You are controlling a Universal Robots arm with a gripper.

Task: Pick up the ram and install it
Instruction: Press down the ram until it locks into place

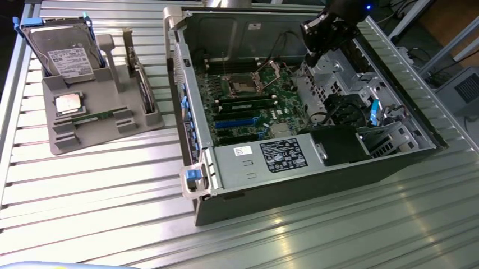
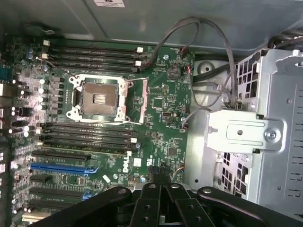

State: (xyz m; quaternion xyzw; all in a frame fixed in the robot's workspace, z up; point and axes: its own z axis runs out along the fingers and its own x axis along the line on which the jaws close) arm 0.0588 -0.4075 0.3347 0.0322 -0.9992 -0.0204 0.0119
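Observation:
A ram stick [image 1: 101, 116], slim and green, lies flat in the grey holder tray [image 1: 142, 120] at the exterior view's left, far from my gripper. A second green stick [image 1: 245, 105] appears to stand in a memory slot on the motherboard [image 1: 258, 120] inside the open computer case [image 1: 247, 168]. My gripper [image 1: 311, 59] hangs over the far right part of the case, above the board's edge and the metal drive cage [image 2: 270, 118]. The black fingers [image 2: 150, 191] meet with nothing between them. The wrist view looks down on the empty CPU socket [image 2: 99, 99] and the dark memory slots [image 2: 85, 132].
The tray also carries a silver hard drive [image 1: 64, 53] with a white label and a square silver CPU chip [image 1: 67, 103]. Cables [image 2: 222, 52] arc over the board near the cage. The case's power supply [image 1: 281, 154] sits at its near side. Everything rests on a slatted metal table [image 1: 337, 235].

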